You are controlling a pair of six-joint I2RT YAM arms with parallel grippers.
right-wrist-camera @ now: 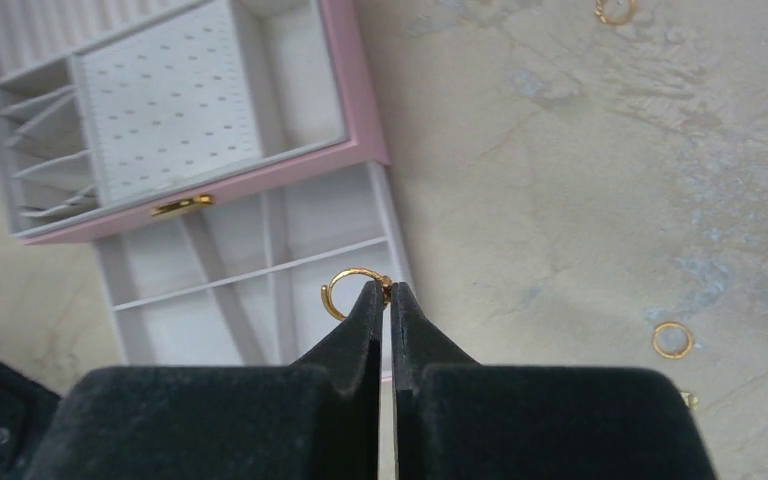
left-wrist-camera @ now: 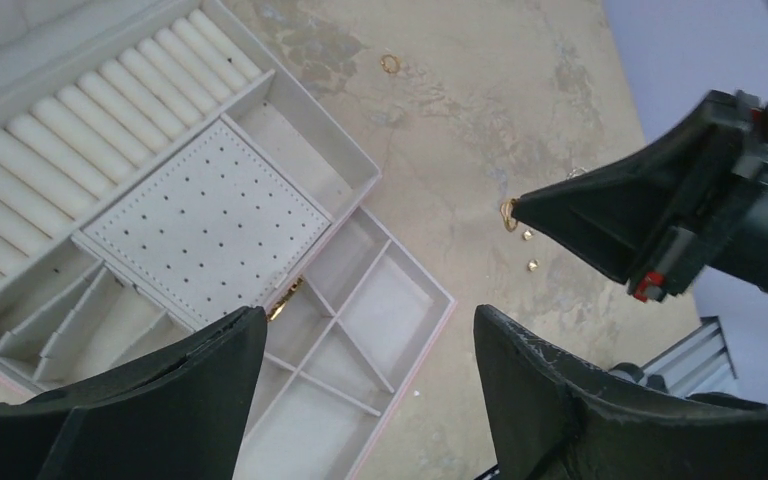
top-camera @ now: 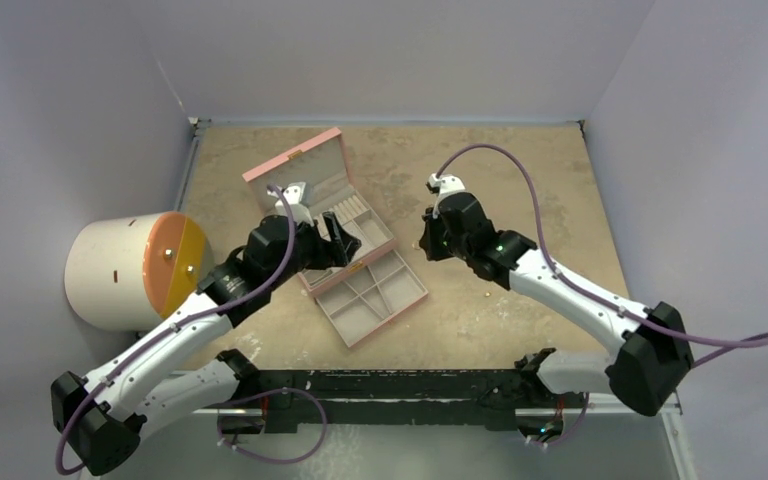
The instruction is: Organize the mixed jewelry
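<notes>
Gold hoop (right-wrist-camera: 336, 279) is gripped barely by its tip in the right tool (right-wrist-camera: 388, 291); slippage is risked. Left tool (left-wrist-camera: 368, 320) is released.

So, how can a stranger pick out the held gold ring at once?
Find the pink box at the middle of the table. Right of it, the right end effector is shut on an open gold ring; the other rings lie loose on the table.

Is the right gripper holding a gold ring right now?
Yes, the right gripper is shut on a gold ring at its tips.
</notes>
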